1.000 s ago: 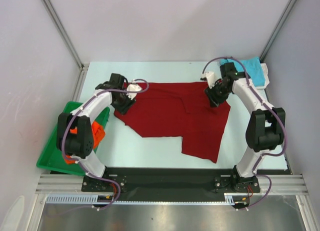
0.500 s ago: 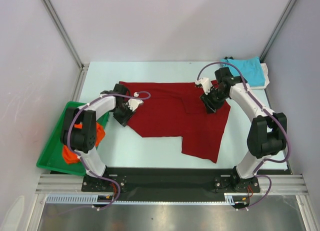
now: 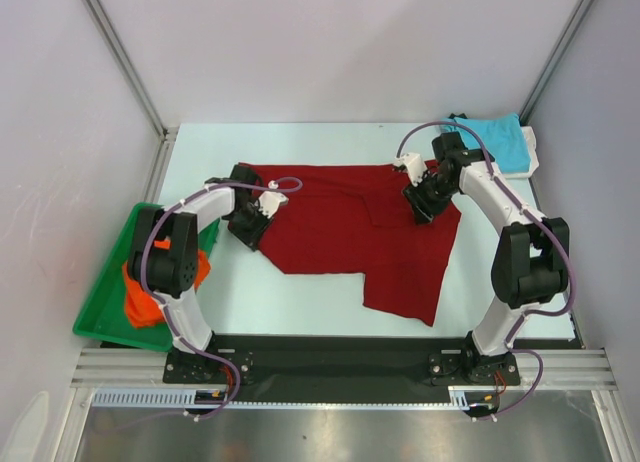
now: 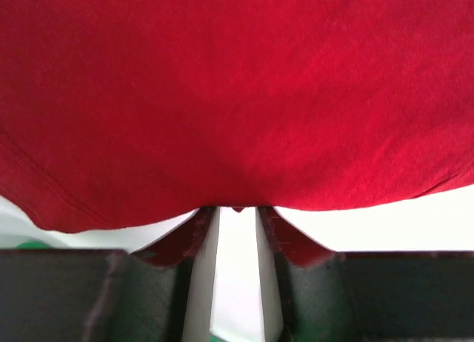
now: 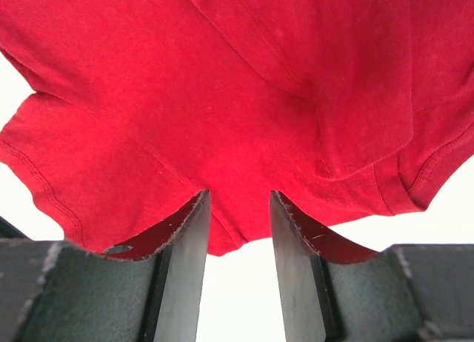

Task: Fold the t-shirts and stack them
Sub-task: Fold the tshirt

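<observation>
At the far left, the orange shirt (image 3: 135, 307) is lying crumpled in the tray (image 3: 100, 327), which is sitting beside the left edge of the table (image 3: 300, 292). The left gripper (image 3: 250, 227) (image 4: 237, 210) is being held low at the left edge of the red shirt (image 3: 340, 232) (image 4: 237, 98). Its fingers are being held a narrow gap apart, with the hem lying right at their tips. The red shirt is lying spread across the table's middle, one flap reaching toward the near edge on the right. The right gripper (image 3: 420, 207) (image 5: 238, 194) is being held at the shirt's (image 5: 222, 83) upper right part, fingers parted wider. Bare table is showing between them, with the hem just short of the tips. The turquoise shirt (image 3: 497, 140) is lying in the far right corner, apart from the red one.
</observation>
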Tool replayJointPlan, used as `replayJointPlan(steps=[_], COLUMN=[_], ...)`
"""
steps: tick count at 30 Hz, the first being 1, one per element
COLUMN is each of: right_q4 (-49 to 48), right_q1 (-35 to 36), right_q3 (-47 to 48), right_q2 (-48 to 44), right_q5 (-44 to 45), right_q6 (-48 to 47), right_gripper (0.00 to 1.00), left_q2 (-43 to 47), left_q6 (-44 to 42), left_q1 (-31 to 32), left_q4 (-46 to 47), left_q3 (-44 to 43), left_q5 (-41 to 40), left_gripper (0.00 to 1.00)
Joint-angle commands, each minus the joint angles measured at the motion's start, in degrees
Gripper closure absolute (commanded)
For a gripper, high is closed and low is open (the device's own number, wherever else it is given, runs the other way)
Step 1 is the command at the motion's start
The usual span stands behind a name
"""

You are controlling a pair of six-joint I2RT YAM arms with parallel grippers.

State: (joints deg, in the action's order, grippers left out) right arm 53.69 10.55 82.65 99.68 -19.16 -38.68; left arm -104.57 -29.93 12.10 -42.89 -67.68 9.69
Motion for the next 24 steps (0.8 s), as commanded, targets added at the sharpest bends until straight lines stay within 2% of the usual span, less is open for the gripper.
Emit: replayJointPlan(steps=[1, 4, 7, 19, 24], right_q4=[0.45, 0.10, -0.17, -1.22, -1.22], right_q1=[-1.23, -1.40, -1.58, -2.20, -2.20], right_q3=[2.34, 2.34, 2.34, 0.85, 0.41], right_q2=[0.78, 0.87, 0.78, 0.52, 0.69], right_q5=[-1.58, -2.02, -2.20, -3.96, -4.22], right_q6=[-0.79, -0.79, -0.79, -0.52, -1.14], right_gripper=[0.57, 0.57, 0.57, 0.57, 0.57], left_q2=[-1.16, -1.07, -0.19, 13.33, 16.33], left_q6=[1.10, 1.19, 0.75, -1.27, -2.76], left_q1=[0.03, 0.03, 0.03, -0.06, -0.32], left_q4=[0.18, -0.17, -0.96, -8.96, -10.81], left_q3=[-1.84, -1.49, -0.96, 4.57, 8.52], left_q5=[2.00, 2.08, 1.82, -0.72, -2.57], left_gripper=[0.75, 0.90, 0.99, 1.00, 1.00])
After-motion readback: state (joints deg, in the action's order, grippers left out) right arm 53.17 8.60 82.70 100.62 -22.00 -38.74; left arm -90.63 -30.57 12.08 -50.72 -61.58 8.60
